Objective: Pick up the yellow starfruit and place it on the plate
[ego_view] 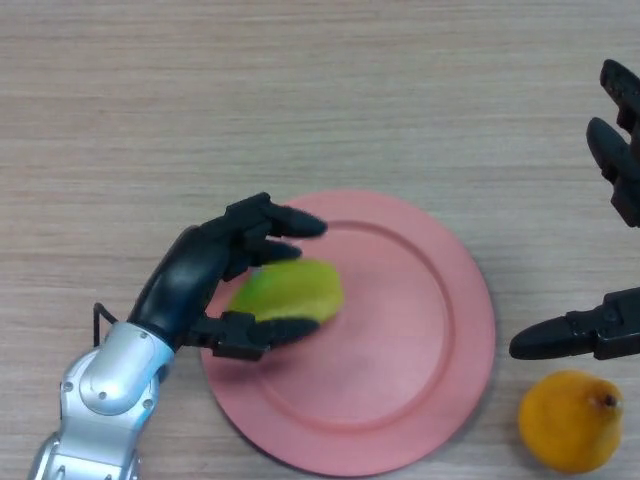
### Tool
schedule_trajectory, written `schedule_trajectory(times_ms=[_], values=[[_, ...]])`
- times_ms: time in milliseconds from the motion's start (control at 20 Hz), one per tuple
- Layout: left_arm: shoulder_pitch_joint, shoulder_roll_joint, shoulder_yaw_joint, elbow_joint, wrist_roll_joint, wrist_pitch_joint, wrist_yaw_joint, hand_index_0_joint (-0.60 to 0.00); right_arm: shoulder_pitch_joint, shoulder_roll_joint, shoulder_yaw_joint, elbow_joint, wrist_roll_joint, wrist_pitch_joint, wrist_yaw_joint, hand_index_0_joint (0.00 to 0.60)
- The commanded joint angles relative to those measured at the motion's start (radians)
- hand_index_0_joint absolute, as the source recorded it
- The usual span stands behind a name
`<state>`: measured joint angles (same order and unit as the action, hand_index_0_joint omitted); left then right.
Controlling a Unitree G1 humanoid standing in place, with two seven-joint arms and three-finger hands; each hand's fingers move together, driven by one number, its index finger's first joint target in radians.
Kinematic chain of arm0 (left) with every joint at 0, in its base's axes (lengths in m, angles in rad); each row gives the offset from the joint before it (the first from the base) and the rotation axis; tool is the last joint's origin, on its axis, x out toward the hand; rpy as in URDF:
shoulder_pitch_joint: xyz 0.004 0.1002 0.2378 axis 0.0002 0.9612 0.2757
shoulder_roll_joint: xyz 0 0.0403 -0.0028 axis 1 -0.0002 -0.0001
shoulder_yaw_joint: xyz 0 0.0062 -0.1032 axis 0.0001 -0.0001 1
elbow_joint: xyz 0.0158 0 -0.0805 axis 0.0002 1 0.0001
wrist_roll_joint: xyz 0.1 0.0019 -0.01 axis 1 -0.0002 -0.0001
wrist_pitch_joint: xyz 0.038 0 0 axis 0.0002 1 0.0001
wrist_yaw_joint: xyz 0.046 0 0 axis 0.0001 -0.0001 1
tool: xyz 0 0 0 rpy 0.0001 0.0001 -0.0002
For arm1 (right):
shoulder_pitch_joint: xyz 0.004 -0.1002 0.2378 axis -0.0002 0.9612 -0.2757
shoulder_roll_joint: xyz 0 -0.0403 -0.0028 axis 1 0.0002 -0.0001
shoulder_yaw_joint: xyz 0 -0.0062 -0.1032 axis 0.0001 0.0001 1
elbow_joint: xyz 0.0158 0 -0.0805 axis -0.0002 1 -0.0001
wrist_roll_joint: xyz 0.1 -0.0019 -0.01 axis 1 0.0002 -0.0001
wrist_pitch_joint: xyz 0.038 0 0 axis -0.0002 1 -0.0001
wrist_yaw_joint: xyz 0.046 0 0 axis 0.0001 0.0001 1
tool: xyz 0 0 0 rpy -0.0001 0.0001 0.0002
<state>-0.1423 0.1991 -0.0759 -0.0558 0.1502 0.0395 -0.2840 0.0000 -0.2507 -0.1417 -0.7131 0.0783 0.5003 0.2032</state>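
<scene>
The yellow-green starfruit (290, 290) is over the left part of the pink plate (420, 330); whether it rests on the plate or hangs just above it does not show. My left hand (195, 275) comes in from the lower left and is shut on the fruit, fingers over its top and thumb under its near side. Part of the fruit's left end is hidden by the hand. My right hand (600, 335) shows at the right edge, beside the plate, open and holding nothing.
An orange-yellow pear-shaped fruit (570, 420) lies on the wooden table (300, 90) at the lower right, just below my right hand's thumb and close to the plate's rim.
</scene>
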Motion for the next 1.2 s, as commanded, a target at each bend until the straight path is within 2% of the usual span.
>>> schedule_trajectory(times_ms=[50, 300, 400, 650, 750, 950, 1200], values=[[-0.011, 0.013, 0.026, -0.099, 0.001, -0.126, 0.033, 0.0, -0.021, -0.024, -0.068, -0.053, -0.001, -0.153, -0.016, 0.0], [0.007, 0.017, 0.049, -0.22, -0.041, -0.13, 0.074, 0.0, -0.036, -0.027, -0.056, -0.056, -0.005, -0.14, -0.023, 0.0], [0.023, 0.027, 0.079, -0.307, -0.124, -0.092, 0.072, 0.0, -0.029, -0.024, -0.049, -0.06, -0.002, -0.136, -0.017, 0.0], [0.049, 0.082, 0.228, -0.44, -0.308, 0.011, 0.059, 0.0, -0.036, -0.023, -0.04, -0.047, 0.003, -0.143, -0.02, 0.0], [0.048, 0.107, 0.288, -0.459, -0.374, 0.054, 0.05, 0.0, -0.037, -0.022, -0.037, -0.047, 0.014, -0.128, -0.021, 0.0], [0.06, 0.137, 0.356, -0.439, -0.43, 0.079, 0.032, 0.0, -0.038, -0.018, -0.036, -0.043, 0.03, -0.142, -0.037, 0.0], [0.059, 0.147, 0.366, -0.431, -0.418, 0.075, 0.018, 0.0, -0.055, -0.023, -0.024, -0.031, 0.028, -0.139, -0.048, 0.0]])
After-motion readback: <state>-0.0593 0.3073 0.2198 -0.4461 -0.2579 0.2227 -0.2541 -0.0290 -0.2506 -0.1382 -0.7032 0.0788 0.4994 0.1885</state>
